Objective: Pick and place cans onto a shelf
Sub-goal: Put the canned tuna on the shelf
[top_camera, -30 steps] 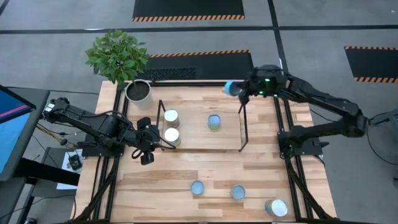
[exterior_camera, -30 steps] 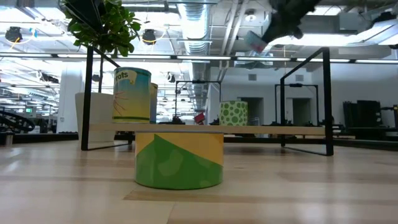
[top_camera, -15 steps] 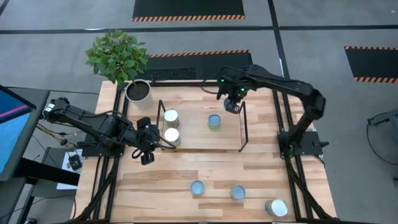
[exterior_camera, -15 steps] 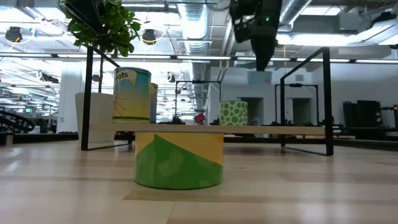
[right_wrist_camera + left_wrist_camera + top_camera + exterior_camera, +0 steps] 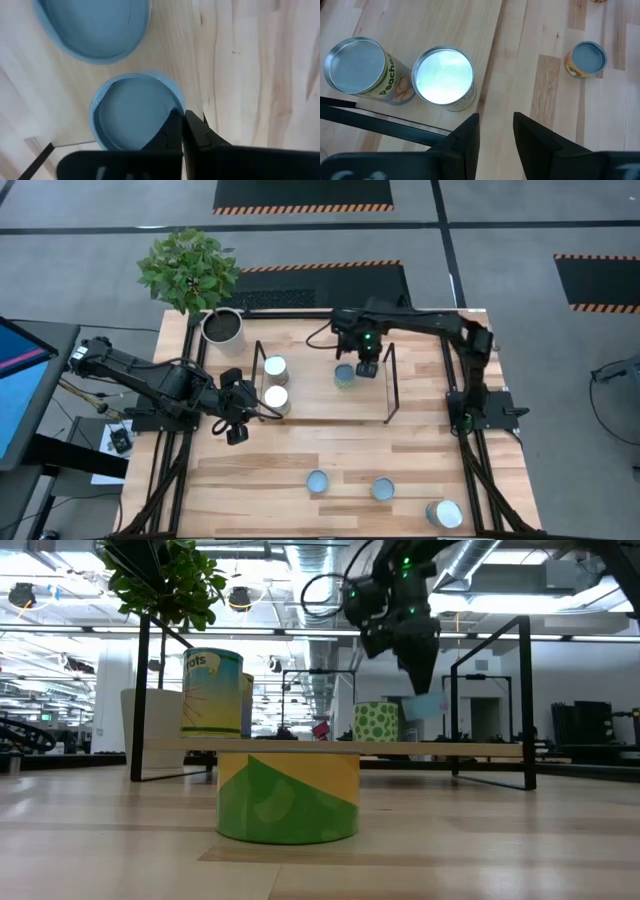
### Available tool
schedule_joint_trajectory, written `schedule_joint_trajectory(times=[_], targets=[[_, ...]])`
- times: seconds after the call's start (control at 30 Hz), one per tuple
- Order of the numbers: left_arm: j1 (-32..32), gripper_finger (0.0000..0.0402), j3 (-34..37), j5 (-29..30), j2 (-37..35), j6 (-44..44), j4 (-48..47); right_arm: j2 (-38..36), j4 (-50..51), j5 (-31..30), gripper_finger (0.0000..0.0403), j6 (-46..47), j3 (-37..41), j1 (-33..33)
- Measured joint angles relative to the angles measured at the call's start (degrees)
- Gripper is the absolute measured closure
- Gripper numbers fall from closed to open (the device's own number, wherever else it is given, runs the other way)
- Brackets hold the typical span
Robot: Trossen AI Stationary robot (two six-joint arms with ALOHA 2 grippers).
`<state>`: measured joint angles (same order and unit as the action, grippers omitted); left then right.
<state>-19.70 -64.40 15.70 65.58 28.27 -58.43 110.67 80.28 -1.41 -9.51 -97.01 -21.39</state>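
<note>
A leafy green plant (image 5: 189, 271) in a white pot (image 5: 222, 327) is set at the far left corner of the wooden worktop (image 5: 330, 448). Black floor mats (image 5: 303, 194) edged with orange stripes are laid on the grey floor (image 5: 90, 240) beyond. A monitor (image 5: 22, 385) is seen at the left edge.

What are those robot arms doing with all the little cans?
They're putting cans on the shelf. The right pincer is shut on the rim of a blue-topped can, held over the shelf beside another blue-topped can. The left pincer waits, open, near two silver-topped cans already there. Three cans remain on the table.
</note>
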Motion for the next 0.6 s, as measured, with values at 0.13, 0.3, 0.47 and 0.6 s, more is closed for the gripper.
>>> schedule_joint_trajectory(times=[0.13,0.3,0.47,0.6], targets=[[0.01,0.0297,0.00,-0.01,0.00,0.00,0.00,1.66,0.25,0.00,0.0394,-0.01,0.00,0.00],[0.01,0.0297,-0.02,-0.01,0.00,0.00,0.02,3.13,0.23,0.00,0.0397,-0.01,0.04,0.00],[0.01,0.0297,-0.02,-0.01,0.00,0.01,0.01,2.76,-2.59,0.04,0.0385,-0.01,2.41,0.00],[0.01,0.0297,-0.02,-0.01,0.00,0.28,0.06,2.51,-2.90,0.03,0.0383,-0.05,3.30,-0.01]])
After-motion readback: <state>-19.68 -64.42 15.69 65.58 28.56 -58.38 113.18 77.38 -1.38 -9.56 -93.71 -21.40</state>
